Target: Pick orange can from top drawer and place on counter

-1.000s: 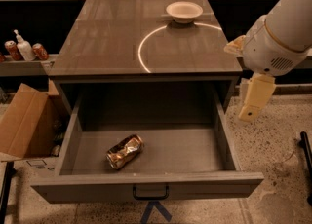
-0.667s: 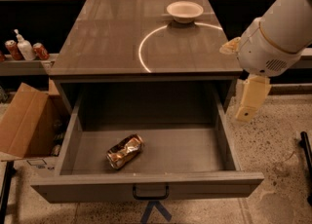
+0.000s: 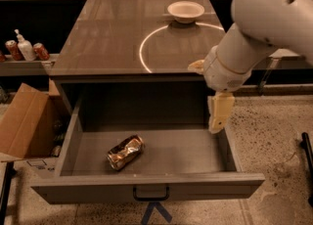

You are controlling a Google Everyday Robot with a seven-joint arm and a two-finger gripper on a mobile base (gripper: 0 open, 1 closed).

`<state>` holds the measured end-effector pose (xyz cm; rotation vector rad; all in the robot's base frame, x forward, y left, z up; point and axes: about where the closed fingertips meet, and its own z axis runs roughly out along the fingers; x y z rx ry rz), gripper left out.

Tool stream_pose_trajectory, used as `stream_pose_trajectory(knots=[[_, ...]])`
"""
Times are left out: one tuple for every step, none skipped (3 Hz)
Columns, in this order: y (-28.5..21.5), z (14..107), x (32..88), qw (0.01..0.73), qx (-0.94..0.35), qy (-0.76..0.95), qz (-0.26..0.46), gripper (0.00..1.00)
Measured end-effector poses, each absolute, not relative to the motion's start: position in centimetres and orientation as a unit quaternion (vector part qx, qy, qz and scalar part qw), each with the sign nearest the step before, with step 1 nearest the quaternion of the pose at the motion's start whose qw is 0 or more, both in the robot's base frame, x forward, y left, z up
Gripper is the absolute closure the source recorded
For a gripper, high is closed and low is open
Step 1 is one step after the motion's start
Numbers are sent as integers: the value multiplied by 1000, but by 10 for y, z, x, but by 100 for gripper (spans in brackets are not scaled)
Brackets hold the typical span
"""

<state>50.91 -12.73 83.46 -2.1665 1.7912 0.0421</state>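
The top drawer (image 3: 146, 187) stands open, and the dented orange can (image 3: 125, 151) lies on its side on the drawer's floor, left of centre, near the front panel. The claw (image 3: 216, 125) hangs above the drawer's right wall, well apart from the can. Behind the drawer, the surface (image 3: 102, 38) bears a white bowl (image 3: 186, 11).
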Motion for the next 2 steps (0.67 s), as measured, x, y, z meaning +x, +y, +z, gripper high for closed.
stream_pose_trajectory(knots=[[-104, 800, 520, 159, -794, 587, 18, 0], [-75, 770, 523, 157, -825, 543, 34, 0]])
